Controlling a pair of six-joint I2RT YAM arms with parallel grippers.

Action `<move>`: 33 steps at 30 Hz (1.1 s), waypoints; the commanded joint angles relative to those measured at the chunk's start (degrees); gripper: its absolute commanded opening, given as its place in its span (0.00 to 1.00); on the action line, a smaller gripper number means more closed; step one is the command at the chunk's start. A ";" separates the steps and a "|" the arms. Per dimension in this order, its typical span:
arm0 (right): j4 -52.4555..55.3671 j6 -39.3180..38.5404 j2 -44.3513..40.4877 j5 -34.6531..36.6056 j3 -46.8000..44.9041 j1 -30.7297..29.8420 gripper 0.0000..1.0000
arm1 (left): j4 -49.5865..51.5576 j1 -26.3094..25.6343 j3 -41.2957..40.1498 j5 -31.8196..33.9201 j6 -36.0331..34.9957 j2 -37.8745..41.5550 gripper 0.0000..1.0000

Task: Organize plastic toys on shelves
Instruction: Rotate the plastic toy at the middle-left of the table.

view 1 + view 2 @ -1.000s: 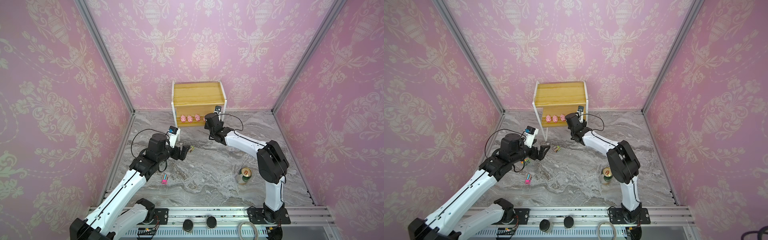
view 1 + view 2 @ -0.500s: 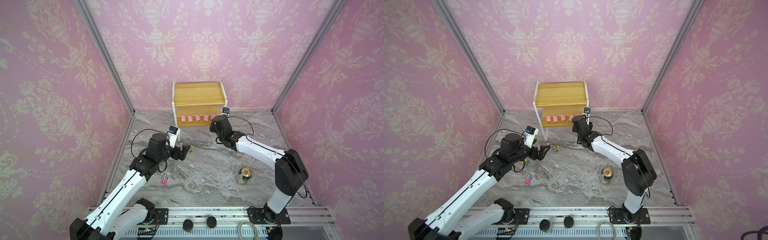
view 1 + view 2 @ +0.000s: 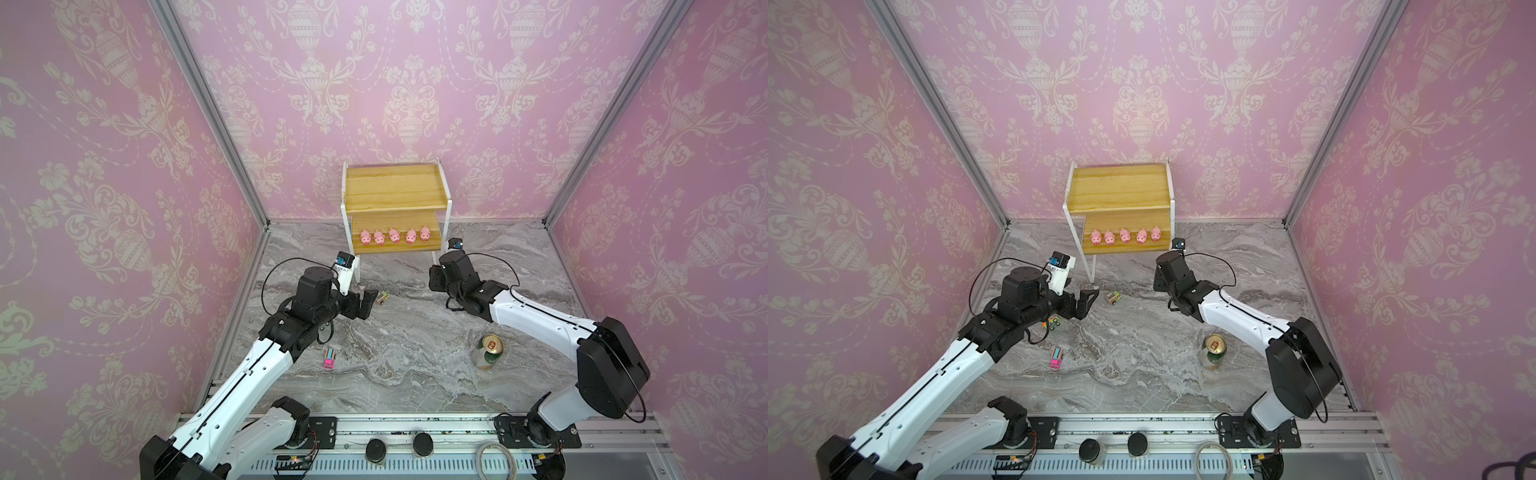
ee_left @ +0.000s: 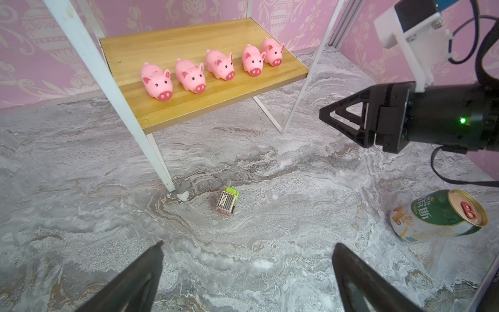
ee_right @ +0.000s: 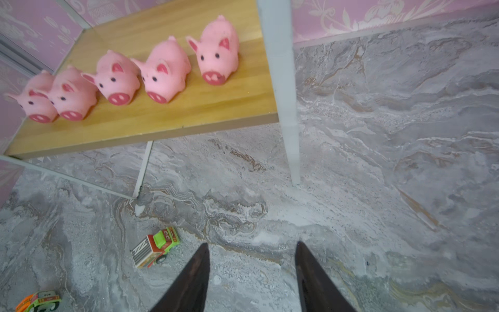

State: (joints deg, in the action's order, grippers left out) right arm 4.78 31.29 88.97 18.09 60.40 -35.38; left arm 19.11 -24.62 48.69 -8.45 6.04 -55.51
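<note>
The shelves (image 3: pixel 395 195) stand against the back wall. Several pink pigs (image 3: pixel 394 235) line the lower board (image 4: pixel 205 105) in a row, snouts forward; the same pigs (image 5: pixel 164 71) show close in the right wrist view. The upper board is bare. A brown-green truck (image 3: pixel 382 297) (image 4: pixel 227 202) (image 5: pixel 155 247) lies on the floor by the rack's front left leg. An orange-green truck (image 3: pixel 1054 323) and a pink-blue truck (image 3: pixel 329 358) lie nearer the left arm. My left gripper (image 4: pixel 247 244) is open, high above the floor, short of the brown-green truck. My right gripper (image 5: pixel 252 244) is open and empty, beside the rack's front right leg.
A green-gold drink can (image 3: pixel 488 351) (image 4: pixel 437 216) stands upright on the marble floor under the right arm. Pink papered walls close in three sides. The rack's thin white legs (image 5: pixel 286 108) stand near both grippers. The right gripper (image 4: pixel 326 114) shows in the left wrist view.
The right gripper has drawn back from the lower board, right and toward the front, leaving more of the pigs in view. The left arm has stayed still.
</note>
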 commanded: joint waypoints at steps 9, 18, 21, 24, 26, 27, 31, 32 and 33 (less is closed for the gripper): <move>-1.48 -6.57 1.79 -13.47 -3.90 -4.01 0.51 | 9.65 1.57 4.78 12.13 6.77 -5.19 0.99; -0.44 -16.65 11.72 -18.35 2.56 -12.47 0.57 | 20.81 5.40 6.75 14.32 11.72 -4.64 0.99; 1.27 -20.11 14.89 -20.86 6.20 -12.93 0.60 | 23.62 8.80 5.35 11.70 14.44 -3.53 0.99; 1.57 -24.36 16.34 -23.67 9.38 -14.24 0.64 | 26.25 12.02 4.20 9.09 15.94 -2.70 0.99; 2.84 -27.49 17.19 -24.35 10.86 -15.41 0.65 | 27.55 13.07 3.45 8.63 16.85 -2.12 0.99; 3.63 -28.41 17.67 -24.04 11.73 -16.07 0.66 | 27.94 13.51 2.94 8.19 17.19 -1.89 0.99; 6.08 -28.20 19.27 -21.08 14.27 -17.48 0.67 | 29.46 14.72 0.41 7.00 19.81 -1.31 0.99; 5.91 -27.56 19.19 -20.47 14.18 -17.50 0.67 | 29.49 14.77 -0.47 6.47 20.94 -1.02 0.99; 5.25 -26.95 18.85 -19.60 13.50 -17.51 0.67 | 29.06 14.64 -1.79 5.91 22.29 -0.44 0.99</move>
State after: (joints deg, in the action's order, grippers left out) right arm 7.84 5.50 107.07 -3.42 73.41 -52.88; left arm 45.17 -10.48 49.30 0.12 23.99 -57.21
